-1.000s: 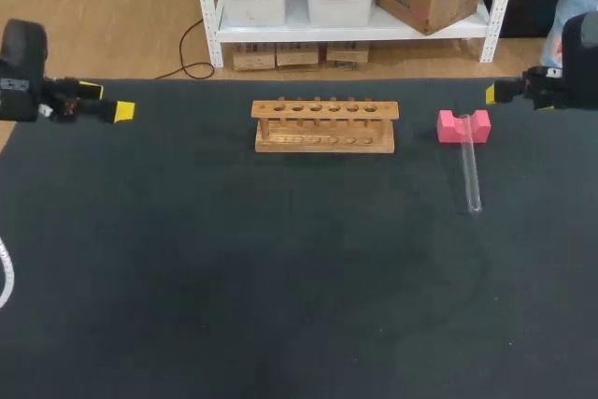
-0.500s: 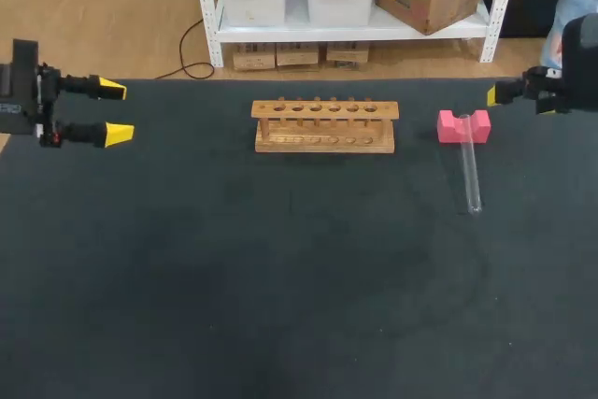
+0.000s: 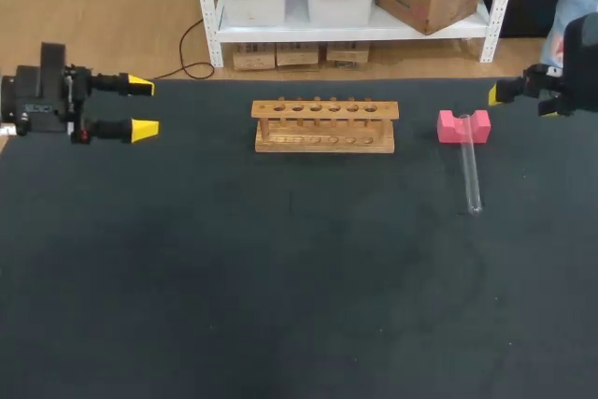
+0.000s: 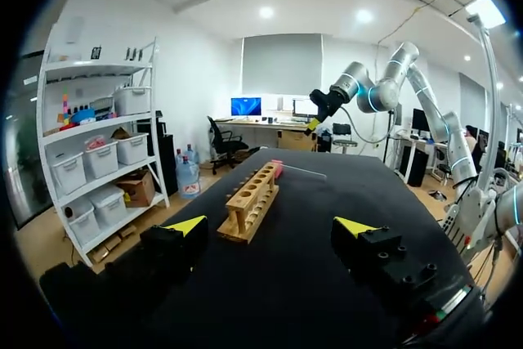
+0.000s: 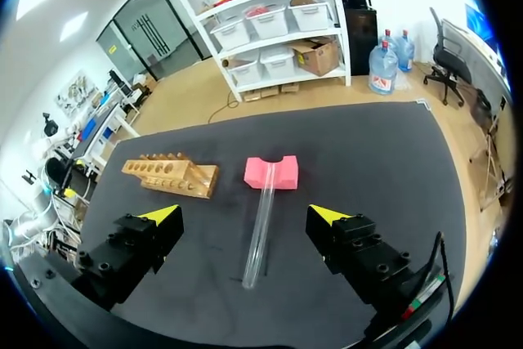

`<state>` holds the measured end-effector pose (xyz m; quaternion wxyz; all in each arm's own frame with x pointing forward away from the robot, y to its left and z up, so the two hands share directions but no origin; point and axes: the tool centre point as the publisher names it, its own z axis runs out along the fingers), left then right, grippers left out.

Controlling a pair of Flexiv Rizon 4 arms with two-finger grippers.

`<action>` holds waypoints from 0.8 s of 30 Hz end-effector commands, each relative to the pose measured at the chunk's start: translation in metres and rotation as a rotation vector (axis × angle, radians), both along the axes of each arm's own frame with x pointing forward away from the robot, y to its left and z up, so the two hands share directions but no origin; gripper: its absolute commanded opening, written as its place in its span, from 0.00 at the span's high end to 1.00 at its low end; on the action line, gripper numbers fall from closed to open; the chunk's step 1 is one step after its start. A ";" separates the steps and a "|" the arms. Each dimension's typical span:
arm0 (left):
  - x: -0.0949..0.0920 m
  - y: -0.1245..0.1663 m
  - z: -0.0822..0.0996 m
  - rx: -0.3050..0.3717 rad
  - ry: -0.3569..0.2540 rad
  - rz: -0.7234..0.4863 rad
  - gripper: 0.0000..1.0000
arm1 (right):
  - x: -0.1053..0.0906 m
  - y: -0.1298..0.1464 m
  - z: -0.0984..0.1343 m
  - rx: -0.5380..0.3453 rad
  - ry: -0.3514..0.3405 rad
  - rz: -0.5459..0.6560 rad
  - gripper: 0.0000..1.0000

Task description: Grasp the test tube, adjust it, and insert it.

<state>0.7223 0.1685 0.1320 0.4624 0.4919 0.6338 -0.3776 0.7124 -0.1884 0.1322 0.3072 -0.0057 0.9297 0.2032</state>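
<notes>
A clear glass test tube (image 3: 470,175) lies on the black table, its far end resting in the notch of a pink block (image 3: 463,126). Left of the block stands a wooden rack (image 3: 324,125) with a row of empty holes. My left gripper (image 3: 142,106) hangs open at the table's far left, pointing toward the rack (image 4: 249,202), well short of it. At the far right edge my right gripper (image 3: 505,95) hovers beyond the pink block. From the right wrist, its fingers stand wide open (image 5: 245,215) above the tube (image 5: 260,230) and the block (image 5: 271,172), touching neither.
The black mat (image 3: 280,277) covers the whole table, with wide bare room in front of the rack and tube. The left wrist view shows my right arm (image 4: 359,96) raised above the table's far end.
My left gripper has moved rightward toward the rack and turned so both yellow tips show apart. The right arm, tube, block and rack have stayed in place.
</notes>
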 end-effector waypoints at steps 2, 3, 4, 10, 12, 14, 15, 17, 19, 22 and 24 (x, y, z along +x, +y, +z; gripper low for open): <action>0.006 -0.008 -0.002 0.026 -0.010 0.019 0.00 | -0.003 0.001 0.000 -0.022 -0.013 -0.032 0.00; 0.006 -0.008 -0.002 0.026 -0.010 0.019 0.00 | -0.003 0.000 -0.001 -0.029 -0.017 -0.034 0.00; 0.006 -0.008 -0.002 0.026 -0.010 0.019 0.00 | -0.003 0.001 -0.002 -0.033 -0.018 -0.036 0.00; 0.006 -0.008 -0.002 0.026 -0.010 0.019 0.00 | -0.003 0.009 -0.012 -0.137 -0.053 -0.091 0.00; 0.006 -0.008 -0.002 0.026 -0.010 0.019 0.00 | -0.002 0.012 -0.017 -0.170 -0.065 -0.112 0.00; 0.006 -0.008 -0.002 0.026 -0.010 0.019 0.00 | -0.002 0.017 -0.022 -0.194 -0.080 -0.128 0.00; 0.006 -0.008 -0.002 0.026 -0.010 0.019 0.00 | -0.001 0.019 -0.025 -0.204 -0.092 -0.139 0.00; 0.006 -0.008 -0.002 0.026 -0.010 0.019 0.00 | 0.000 0.022 -0.031 -0.220 -0.114 -0.163 0.00; 0.006 -0.008 -0.002 0.026 -0.010 0.019 0.00 | 0.002 0.025 -0.036 -0.232 -0.141 -0.188 0.00; 0.006 -0.008 -0.002 0.026 -0.010 0.019 0.00 | 0.004 0.031 -0.044 -0.264 -0.185 -0.221 0.00; 0.006 -0.008 -0.002 0.026 -0.010 0.019 0.00 | 0.005 0.035 -0.048 -0.301 -0.208 -0.244 0.00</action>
